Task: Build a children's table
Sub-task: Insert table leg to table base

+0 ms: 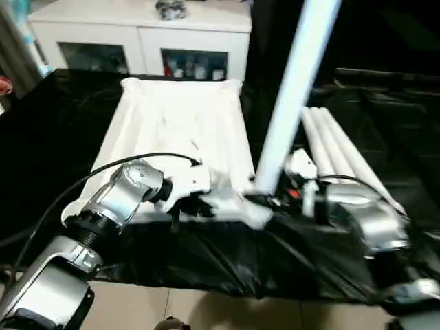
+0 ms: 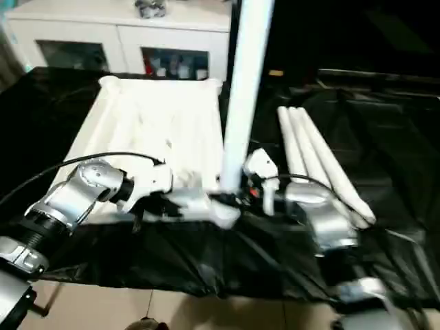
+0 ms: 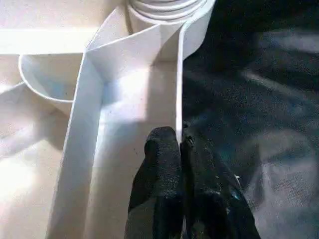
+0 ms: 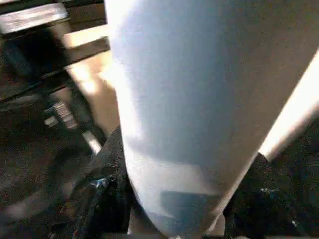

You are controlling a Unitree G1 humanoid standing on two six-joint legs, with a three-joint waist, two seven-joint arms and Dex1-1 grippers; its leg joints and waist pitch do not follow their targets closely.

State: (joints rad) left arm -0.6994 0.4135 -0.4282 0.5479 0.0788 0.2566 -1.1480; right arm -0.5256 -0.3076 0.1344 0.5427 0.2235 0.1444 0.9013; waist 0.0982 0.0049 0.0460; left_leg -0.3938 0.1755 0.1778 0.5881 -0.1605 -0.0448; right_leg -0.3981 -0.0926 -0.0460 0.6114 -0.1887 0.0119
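Here the table top lies upside down on the black-covered work surface, ribbed underside upward, with three spare legs lying side by side on the cover just beside it on the robot's right. The left gripper has its two fingers pinched shut on the thin side wall of the top, close to the round corner socket at the near edge. The right gripper is clamped around the lower end of the upright leg, which stands, slightly tilted, at that same near corner. The step in hand appears to be seating the first leg in its socket; whether the leg end has already entered cannot be told. To do it well, the left grip should hold the top flat against the push, while the right arm brings the tube upright over the socket before pressing straight down. A tilted push risks jamming the tube or lifting the top.
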